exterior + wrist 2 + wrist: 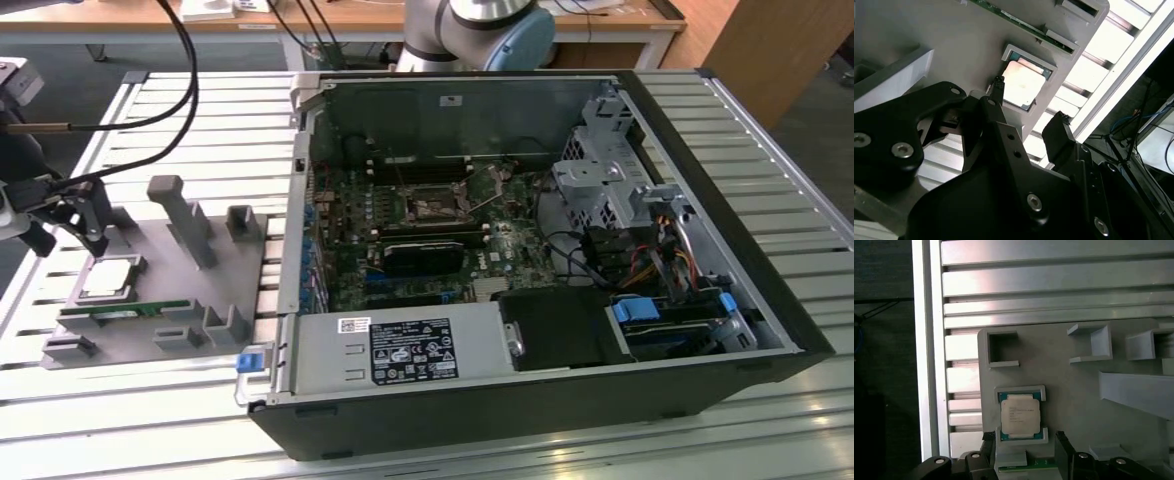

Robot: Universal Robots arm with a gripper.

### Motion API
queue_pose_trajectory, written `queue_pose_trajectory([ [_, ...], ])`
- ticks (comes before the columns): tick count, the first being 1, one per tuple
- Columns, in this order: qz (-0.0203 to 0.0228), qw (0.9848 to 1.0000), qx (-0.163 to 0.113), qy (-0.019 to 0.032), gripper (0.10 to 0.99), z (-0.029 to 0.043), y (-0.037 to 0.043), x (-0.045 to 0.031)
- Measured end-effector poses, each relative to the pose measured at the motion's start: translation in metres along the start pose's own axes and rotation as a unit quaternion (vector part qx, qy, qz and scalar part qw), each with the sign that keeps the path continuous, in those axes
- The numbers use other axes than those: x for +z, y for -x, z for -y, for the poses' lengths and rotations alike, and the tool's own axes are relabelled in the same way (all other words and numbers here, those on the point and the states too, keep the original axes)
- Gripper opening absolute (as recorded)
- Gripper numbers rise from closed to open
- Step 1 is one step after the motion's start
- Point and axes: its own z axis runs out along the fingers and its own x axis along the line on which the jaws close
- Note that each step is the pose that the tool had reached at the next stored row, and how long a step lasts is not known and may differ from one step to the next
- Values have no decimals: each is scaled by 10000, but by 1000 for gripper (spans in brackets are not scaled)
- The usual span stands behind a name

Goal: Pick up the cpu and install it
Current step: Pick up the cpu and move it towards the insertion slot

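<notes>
Spread wide and holding nothing, our gripper [70, 240] hangs just above the cpu [110, 278] at the exterior view's left, well apart from the open computer case [534, 420] and the socket [430, 205] on its board. In both wrist views we see the black fingers [1059, 135] standing farther apart than the chip is broad, one to each side of it, and we see no contact with it. The cpu [1020, 414] lies flat, shiny side up, in a shallow pocket of the grey fixture [1074, 405], which rests on the slatted table [160, 110]. A green memory stick [127, 310] lies in its own slot just beside the pocket, on the near side in the exterior view. We judge the chip light, thin and quite stiff, with a smooth metal top that gives pads little purchase. Its underside is probably delicate, so we would not press or drag it. Raised lips of the pocket cover two opposite ends, while the other two edges lie bare. We reckon those bare pale edges are the place to take hold, squarely and with a gentle squeeze, keeping the chip level
</notes>
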Motion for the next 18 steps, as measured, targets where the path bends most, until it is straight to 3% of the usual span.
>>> queue_pose_trajectory([
  [5, 18, 10000, -1, 7, 596, 2, -11, 27],
  [10, 34, 10000, -10, 18, 776, 5, -22, 108],
  [18, 30, 10000, -33, 67, 776, 8, -21, 199],
])
